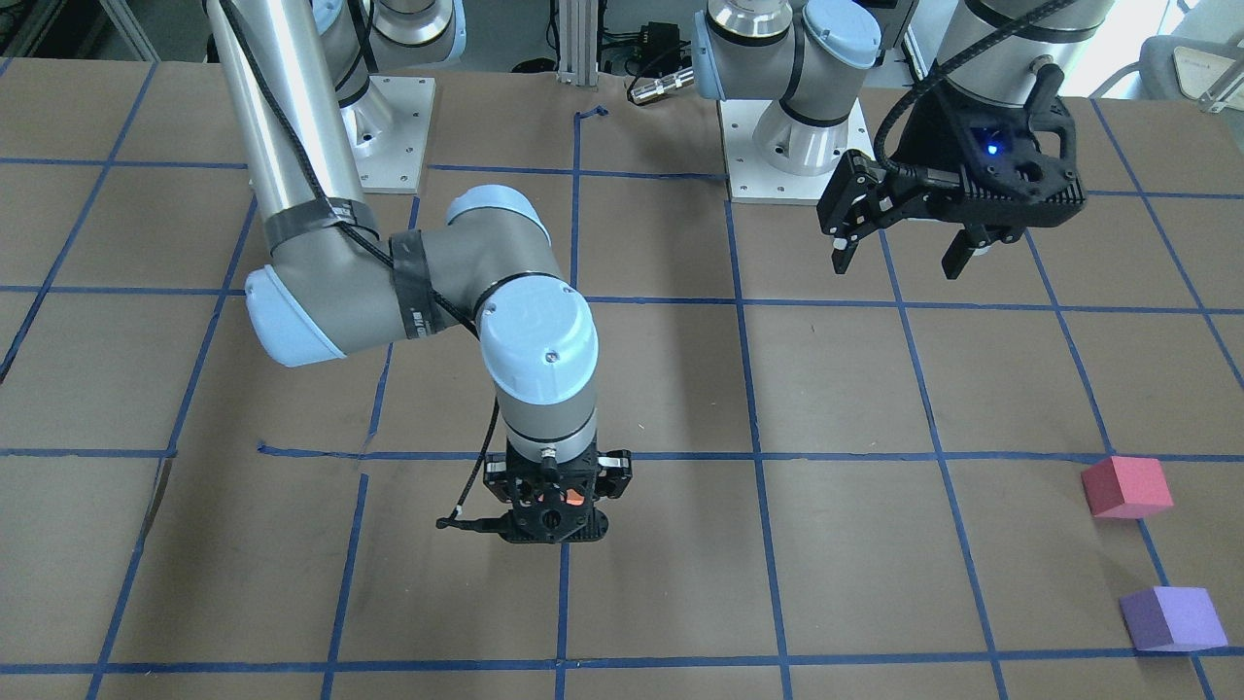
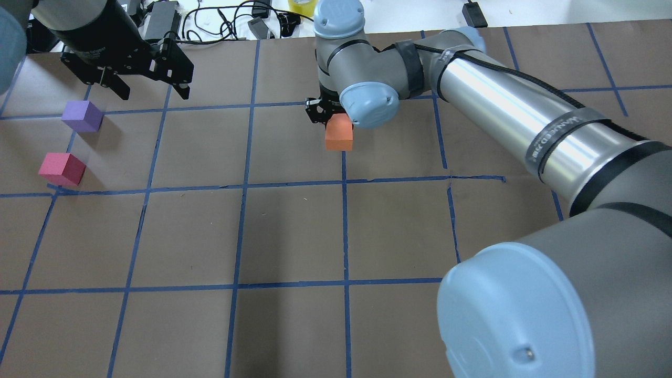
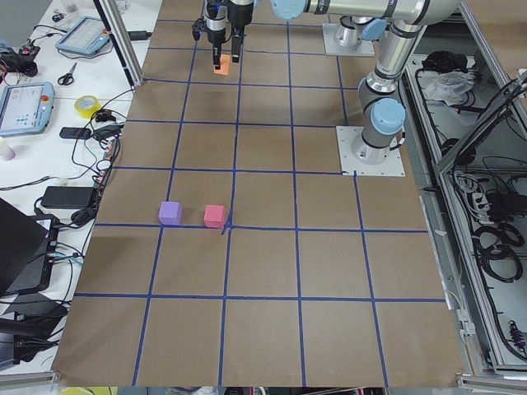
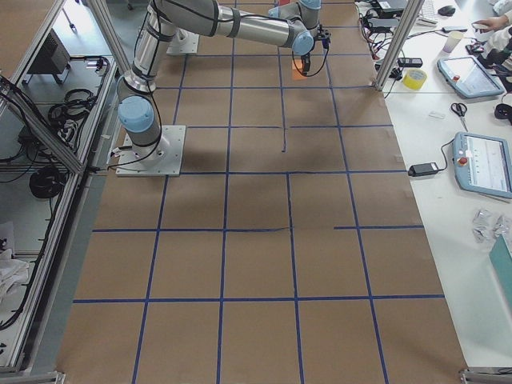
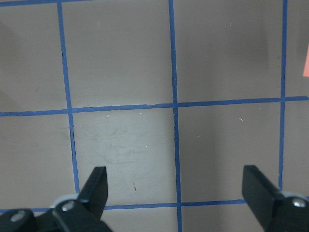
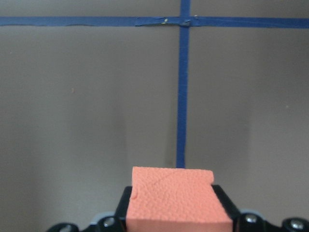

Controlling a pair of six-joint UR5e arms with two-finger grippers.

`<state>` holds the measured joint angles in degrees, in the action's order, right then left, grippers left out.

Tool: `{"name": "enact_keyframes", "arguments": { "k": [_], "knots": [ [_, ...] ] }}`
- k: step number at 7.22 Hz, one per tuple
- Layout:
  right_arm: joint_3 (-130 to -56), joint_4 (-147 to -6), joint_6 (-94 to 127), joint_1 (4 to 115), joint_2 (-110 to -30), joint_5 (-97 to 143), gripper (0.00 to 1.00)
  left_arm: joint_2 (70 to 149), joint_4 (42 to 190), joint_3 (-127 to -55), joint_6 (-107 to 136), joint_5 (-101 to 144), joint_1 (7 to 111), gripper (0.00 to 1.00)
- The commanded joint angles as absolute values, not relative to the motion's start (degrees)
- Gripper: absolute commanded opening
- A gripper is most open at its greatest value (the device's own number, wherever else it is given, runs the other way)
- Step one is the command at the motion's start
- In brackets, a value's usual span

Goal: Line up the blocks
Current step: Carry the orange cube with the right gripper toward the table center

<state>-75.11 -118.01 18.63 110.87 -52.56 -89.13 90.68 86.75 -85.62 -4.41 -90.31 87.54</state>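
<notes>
My right gripper [image 2: 336, 116] is shut on the orange block [image 2: 339, 134] near the table's middle, far from the robot. The right wrist view shows the orange block [image 6: 173, 195] clamped between both fingers, low over the table by a blue tape line. It does not touch the table. The purple block [image 2: 82, 116] and the pinkish-red block [image 2: 62, 168] sit side by side on the table at the left, a small gap between them. My left gripper [image 2: 155, 94] hangs open and empty, above the table and to the right of the purple block. The left gripper [image 5: 176, 176] has only bare table under it.
The brown table [image 2: 294, 236] carries a grid of blue tape lines. Both arm bases [image 1: 792, 146] are bolted at the robot's side. Cables and small devices [image 2: 236, 21] lie along the far edge. The right arm's elbow [image 2: 525, 325] looms over the near right.
</notes>
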Motion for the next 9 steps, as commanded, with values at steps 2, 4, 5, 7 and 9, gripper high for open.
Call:
{"name": "enact_keyframes", "arguments": {
  "k": [2, 4, 5, 7, 9],
  "knots": [
    [-72.77, -123.71, 18.81, 112.68, -46.51, -88.15, 0.08, 90.79, 86.75, -85.61, -4.48, -90.09, 87.54, 1.0],
    [-72.86, -125.07, 18.2, 112.68, -46.49, -88.94, 0.93, 90.79, 86.75, -85.52, -4.48, -90.17, 87.54, 1.0],
    [-72.77, -124.63, 18.63, 112.68, -47.02, -88.95, 1.0, 90.79, 86.75, -85.6, -4.57, -90.26, 87.54, 1.0],
    [-72.77, -123.84, 18.54, 112.59, -48.95, -89.03, 1.0, 90.79, 86.75, -85.61, -4.57, -90.26, 87.54, 1.0],
    [-74.08, -117.11, 17.85, 110.4, -53.59, -93.21, 1.0, 92.19, 86.57, -85.52, -4.92, -90.44, 87.63, 1.0]
  ]
}}
